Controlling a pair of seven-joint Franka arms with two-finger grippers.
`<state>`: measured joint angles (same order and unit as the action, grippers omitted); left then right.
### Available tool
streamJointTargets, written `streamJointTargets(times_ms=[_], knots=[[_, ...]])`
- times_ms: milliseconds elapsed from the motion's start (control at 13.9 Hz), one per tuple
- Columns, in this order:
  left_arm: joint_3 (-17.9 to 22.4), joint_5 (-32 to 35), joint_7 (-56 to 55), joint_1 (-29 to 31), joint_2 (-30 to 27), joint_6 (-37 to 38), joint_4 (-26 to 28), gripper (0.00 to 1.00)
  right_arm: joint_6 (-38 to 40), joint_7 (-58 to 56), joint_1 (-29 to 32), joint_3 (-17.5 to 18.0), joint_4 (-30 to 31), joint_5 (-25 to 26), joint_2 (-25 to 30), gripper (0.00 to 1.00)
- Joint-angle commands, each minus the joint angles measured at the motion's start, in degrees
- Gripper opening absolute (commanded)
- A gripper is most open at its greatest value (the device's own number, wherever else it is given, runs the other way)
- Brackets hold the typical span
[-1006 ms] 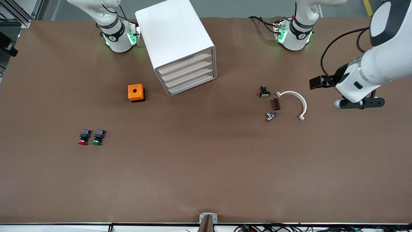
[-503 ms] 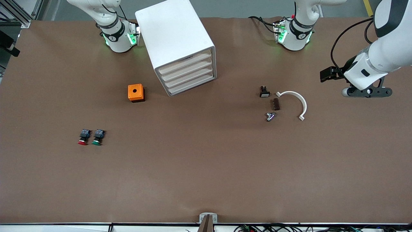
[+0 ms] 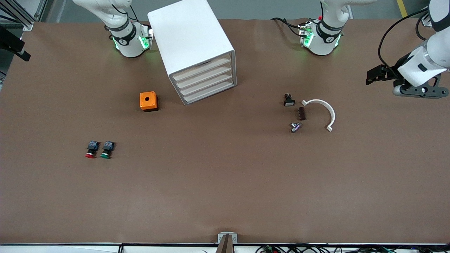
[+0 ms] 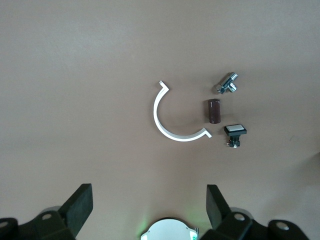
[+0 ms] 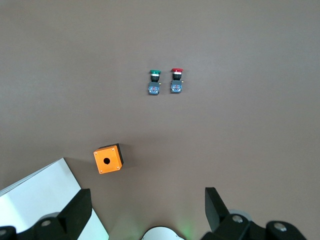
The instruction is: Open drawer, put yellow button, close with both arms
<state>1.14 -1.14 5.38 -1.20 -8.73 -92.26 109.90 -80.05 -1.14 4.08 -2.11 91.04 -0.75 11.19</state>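
The white cabinet (image 3: 191, 38) stands near the right arm's base, and its uppermost drawer (image 3: 202, 68) is pushed in flush like the three below it. The yellow button is out of view. My left gripper (image 3: 418, 92) hangs in the air over the left arm's end of the table, open and empty; in the left wrist view its gripper (image 4: 149, 200) shows wide-spread fingers (image 4: 80, 202) above bare table. My right gripper (image 5: 147, 200) is also open and empty, high over the table beside the cabinet (image 5: 45, 200).
An orange box (image 3: 148, 101) sits beside the cabinet. A red button (image 3: 90, 149) and a green button (image 3: 106, 149) lie nearer the front camera. A white curved piece (image 3: 326, 104), brown cylinder (image 3: 301, 113), metal fitting (image 3: 295, 127) and small black switch (image 3: 288, 100) lie toward the left arm's end.
The left arm has swung with its open gripper toward its own end of the table and toward the robots' side. Nothing on the table has moved.
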Motion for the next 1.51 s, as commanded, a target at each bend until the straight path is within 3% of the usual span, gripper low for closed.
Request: streamJointTargets(times_ms=[0,862,1437], knots=[[-0.7,1.0,0.8,0.4,-2.6,-1.9,1.8,1.0,0.2,-0.2,-0.4,0.2,0.7,0.8,1.2,1.0],[-3.2,1.0,-3.3,-0.1,-1.6,2.7,-12.6,1.0,-0.6,0.0,-1.4,0.2,0.6,0.7,1.0,1.0],[-3.3,0.3,-3.4,-0.4,-1.0,4.2,-13.9,1.0,-0.6,0.1,-3.4,0.2,0.6,0.7,1.0,1.0]])
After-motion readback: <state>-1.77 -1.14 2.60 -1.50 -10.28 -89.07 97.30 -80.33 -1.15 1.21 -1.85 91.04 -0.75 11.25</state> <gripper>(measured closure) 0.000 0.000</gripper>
